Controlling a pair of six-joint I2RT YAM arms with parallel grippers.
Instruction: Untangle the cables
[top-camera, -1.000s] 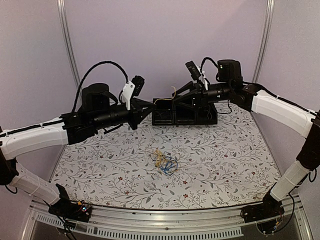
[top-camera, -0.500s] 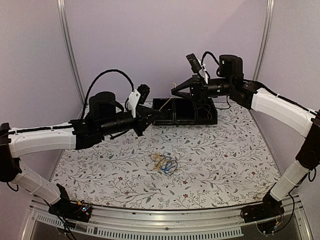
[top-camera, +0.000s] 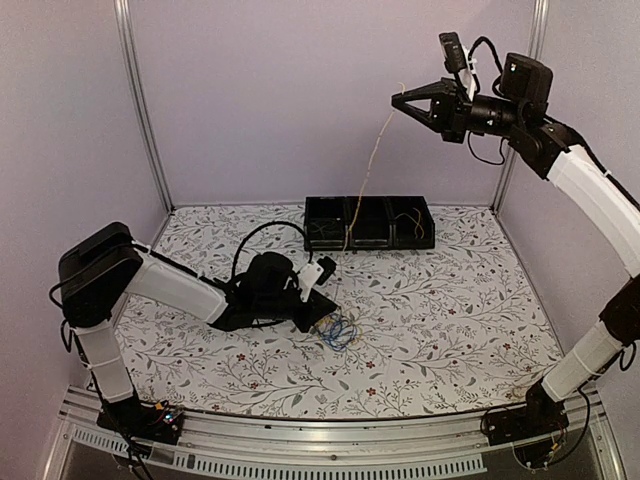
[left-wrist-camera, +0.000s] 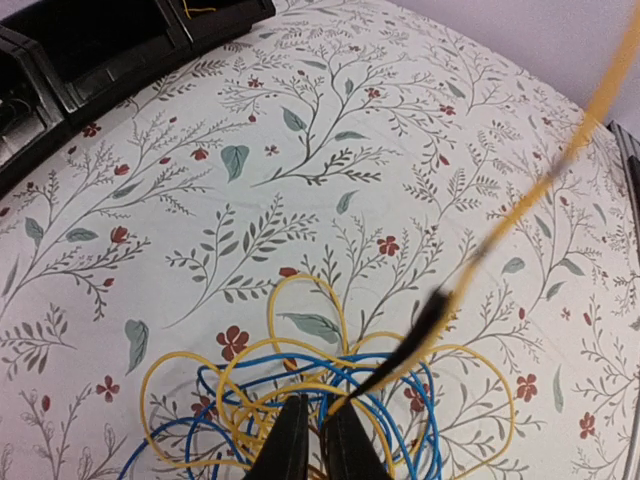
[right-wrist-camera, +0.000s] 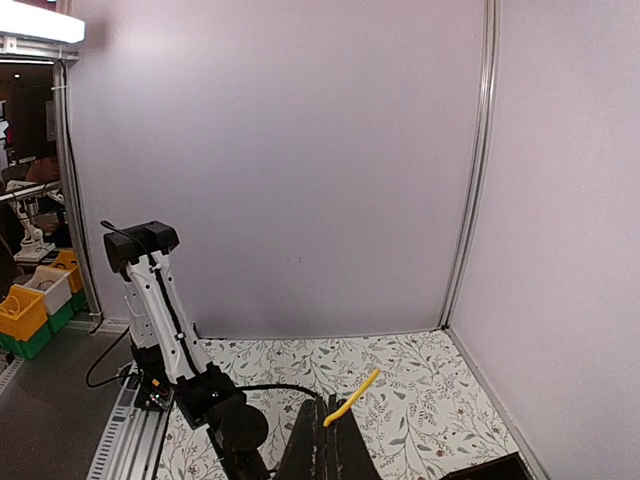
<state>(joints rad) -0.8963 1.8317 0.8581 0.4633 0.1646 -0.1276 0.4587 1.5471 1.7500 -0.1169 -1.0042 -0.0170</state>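
The cables (top-camera: 337, 328) lie as a tangle of yellow and blue loops (left-wrist-camera: 300, 370) on the flowered table. One yellow cable (top-camera: 370, 160) rises out of it in a long line to my right gripper (top-camera: 397, 98), which is raised high at the back right. That gripper (right-wrist-camera: 325, 400) is shut on the cable, whose short yellow end (right-wrist-camera: 352, 408) sticks out past its fingertips. My left gripper (top-camera: 325, 312) is low over the tangle. Its fingers (left-wrist-camera: 290, 440) stand a narrow slit apart with a thin dark stretch of cable seen between them (left-wrist-camera: 318, 402). The rising cable (left-wrist-camera: 530, 190) passes just over the right fingertip.
A row of black bins (top-camera: 368, 222) stands at the back of the table, with thin cords in the right one; its edge shows in the left wrist view (left-wrist-camera: 100, 50). The left arm (top-camera: 180, 290) lies low across the left of the table. Walls enclose three sides.
My right arm has swung up and to the right from the bins, drawing the yellow cable up with it. My left arm has dropped from bin height down to the tangle.
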